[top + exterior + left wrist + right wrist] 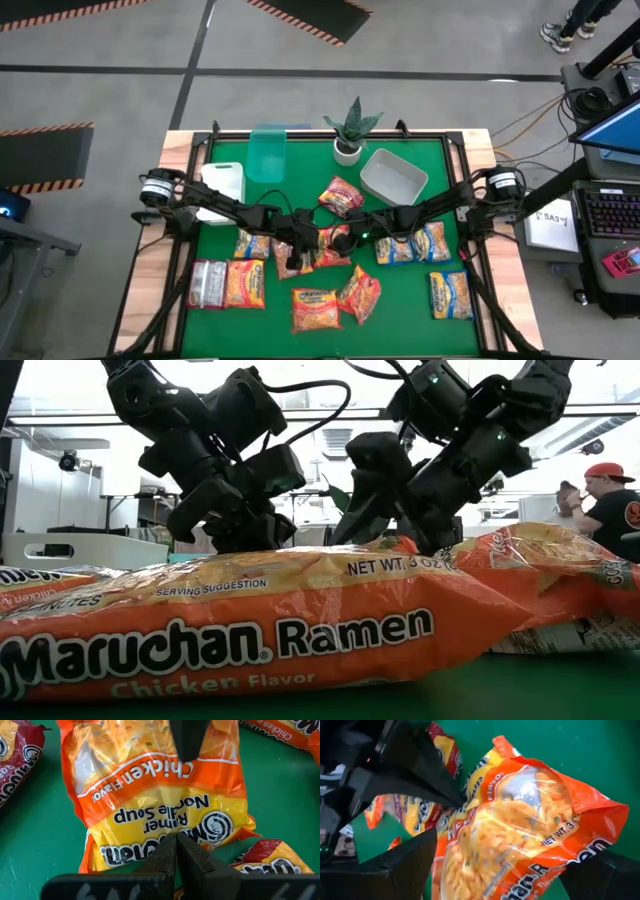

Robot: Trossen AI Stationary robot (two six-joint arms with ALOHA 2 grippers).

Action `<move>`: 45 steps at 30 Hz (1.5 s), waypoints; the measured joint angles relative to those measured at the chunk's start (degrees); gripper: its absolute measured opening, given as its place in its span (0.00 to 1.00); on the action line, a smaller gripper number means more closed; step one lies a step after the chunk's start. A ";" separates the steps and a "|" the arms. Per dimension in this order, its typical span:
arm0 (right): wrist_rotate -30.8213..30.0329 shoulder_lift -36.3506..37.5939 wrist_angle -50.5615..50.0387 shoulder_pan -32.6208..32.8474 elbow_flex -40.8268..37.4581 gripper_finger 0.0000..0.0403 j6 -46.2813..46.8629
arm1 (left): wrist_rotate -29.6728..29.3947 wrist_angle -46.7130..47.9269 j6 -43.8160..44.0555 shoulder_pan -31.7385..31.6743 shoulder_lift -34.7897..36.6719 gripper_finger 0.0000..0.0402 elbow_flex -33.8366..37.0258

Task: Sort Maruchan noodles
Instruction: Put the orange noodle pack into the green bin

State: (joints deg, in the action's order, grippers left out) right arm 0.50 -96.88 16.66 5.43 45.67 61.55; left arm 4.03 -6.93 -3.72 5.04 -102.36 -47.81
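An orange chicken-flavour Maruchan packet (160,805) (520,820) sits mid-table (322,255) between my two grippers. My left gripper (176,845) (300,245) is shut on one end of it. My right gripper (500,870) (345,238) is open at the opposite end. Its fingers stand wide on either side of the packet, and one finger (187,740) shows over the packet's printed face. I cannot tell whether they touch it. In the low view a nearer orange packet (250,620) hides both grippers' fingertips. My left gripper pinches the orange packet's end edge (150,851), beside the Maruchan logo, between its two fingertips. The fingers lie along the packet's length. From the right wrist view the fingertips (462,800) meet at that end. Whether the packet is clear of the table, I cannot tell.
Other packets lie around: yellow-and-blue ones (410,245) (450,293) (252,243), a silvery one (208,283), orange ones (245,283) (315,308), red ones (342,195) (20,755). At the far edge are white bins (393,175) (222,185), a teal bin (266,155) and a potted plant (348,135).
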 joint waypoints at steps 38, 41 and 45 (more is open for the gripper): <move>-5.83 11.63 0.92 -0.56 0.00 0.10 -23.41 | -0.44 11.48 -11.76 -0.82 24.73 0.00 0.21; -8.32 13.43 1.44 -0.56 0.00 0.10 -27.93 | -0.50 11.36 -14.12 -1.70 29.66 0.00 1.22; -12.95 15.12 2.18 -0.58 0.00 0.10 -33.94 | -0.50 6.81 -15.93 -3.18 36.04 0.00 4.08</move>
State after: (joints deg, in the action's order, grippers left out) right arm -12.46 -81.76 18.84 4.85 45.67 27.61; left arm 3.53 -0.12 -19.64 1.86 -66.31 -43.73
